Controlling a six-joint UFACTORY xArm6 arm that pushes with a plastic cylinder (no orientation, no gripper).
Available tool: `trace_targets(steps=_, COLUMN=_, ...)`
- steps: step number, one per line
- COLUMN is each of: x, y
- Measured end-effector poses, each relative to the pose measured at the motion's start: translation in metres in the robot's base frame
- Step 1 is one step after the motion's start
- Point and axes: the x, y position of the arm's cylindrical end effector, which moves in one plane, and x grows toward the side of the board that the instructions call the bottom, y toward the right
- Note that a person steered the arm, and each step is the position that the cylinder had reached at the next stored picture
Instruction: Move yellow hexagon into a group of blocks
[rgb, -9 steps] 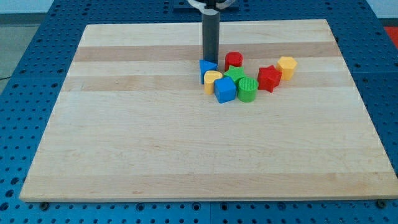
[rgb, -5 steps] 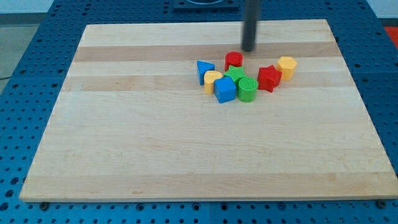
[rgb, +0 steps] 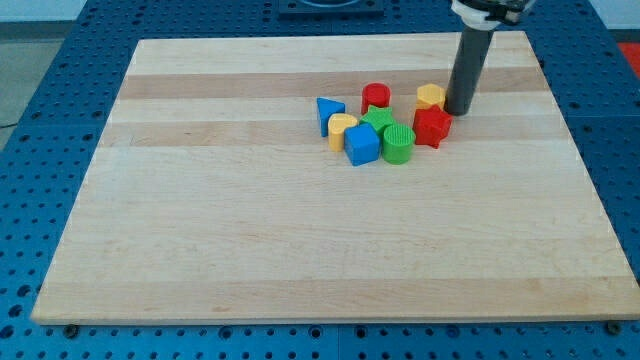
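The yellow hexagon (rgb: 431, 97) sits on the wooden board (rgb: 300, 240), just above the red star-like block (rgb: 432, 127) and right of the red cylinder (rgb: 376, 96). My tip (rgb: 459, 110) rests on the board touching the hexagon's right side. To the left lies a tight group: a blue triangle (rgb: 328, 111), a yellow half-round block (rgb: 342, 128), a blue block (rgb: 362, 144), a green block (rgb: 377, 121) and a green cylinder (rgb: 398, 143).
The board lies on a blue perforated table (rgb: 30, 120). The rod's white collar (rgb: 485, 10) shows at the view's top right.
My tip has swept from the blue triangle across the top to the right side of the blocks. The yellow hexagon has shifted left, from beside the red star to above it.
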Motion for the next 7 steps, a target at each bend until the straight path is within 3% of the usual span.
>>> trace_targets(steps=2, x=-0.022, y=-0.012)
trace_targets(steps=5, x=0.029, y=-0.059)
trace_targets(steps=7, x=0.032, y=-0.065)
